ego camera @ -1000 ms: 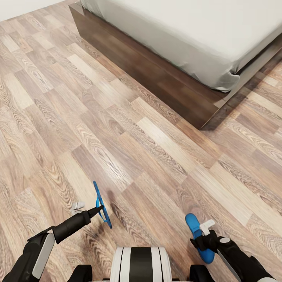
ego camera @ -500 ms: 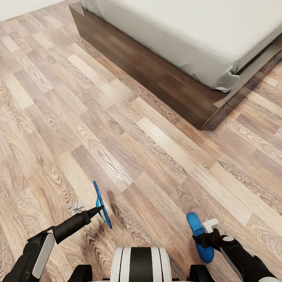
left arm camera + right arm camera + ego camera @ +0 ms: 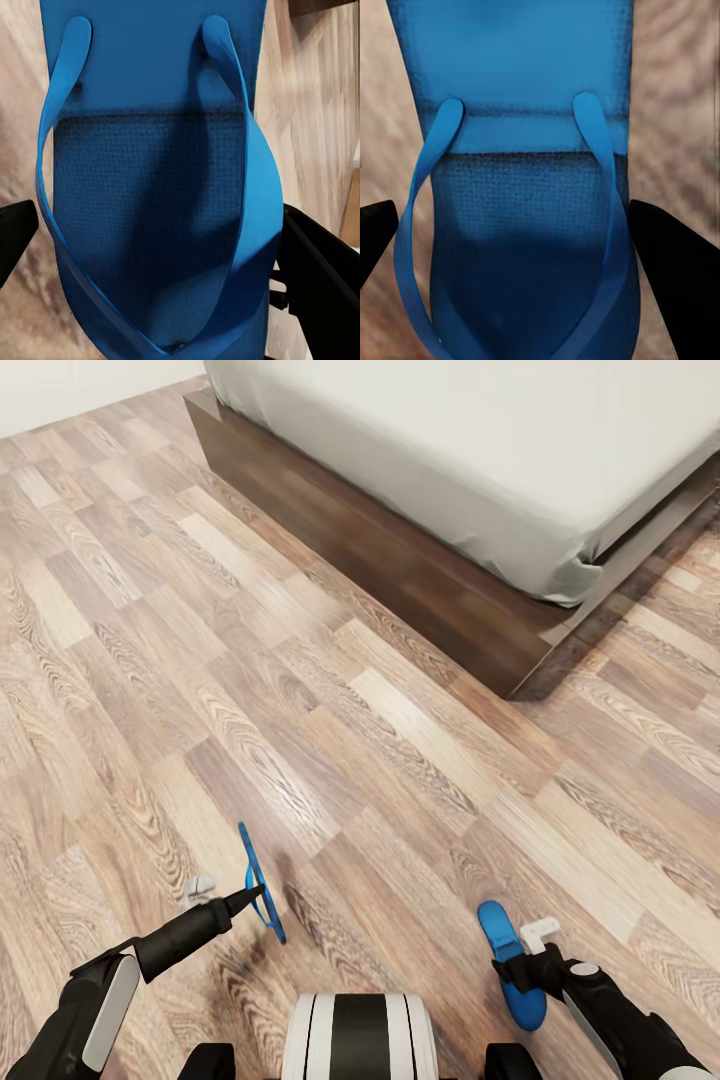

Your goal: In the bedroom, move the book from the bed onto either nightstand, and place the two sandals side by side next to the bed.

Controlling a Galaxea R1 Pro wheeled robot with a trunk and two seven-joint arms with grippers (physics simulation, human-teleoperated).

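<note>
Holding one blue sandal apiece, the two arms reach forward low in the head view, above the wood-plank floor [image 3: 300,690]. The left gripper [image 3: 250,897] pinches the left sandal [image 3: 258,882] so that it stands on edge, seen as a thin blue sliver with its strap loop just beside the dark fingertip. In the left wrist view that sandal [image 3: 157,217] lies between the black fingers [image 3: 319,277], its sole and both strap arms plain to see, and the fingers press against its edges. The right gripper [image 3: 530,960] clamps the right sandal [image 3: 505,960], which lies flatter, its rounded end pointing away from the robot. In the right wrist view this sandal [image 3: 521,225] sits between two black fingers [image 3: 679,262] that close on its sides, with floor showing past it.

Both sandals are held clear of the floor, well apart from each other, one on either side of the robot's white and black trunk [image 3: 355,1035]. The bed [image 3: 450,575] stands farther off at the upper right, its dark wooden frame running diagonally and its pale mattress [image 3: 520,450] on top. A strip of white wall [image 3: 60,390] shows in the upper left corner.
</note>
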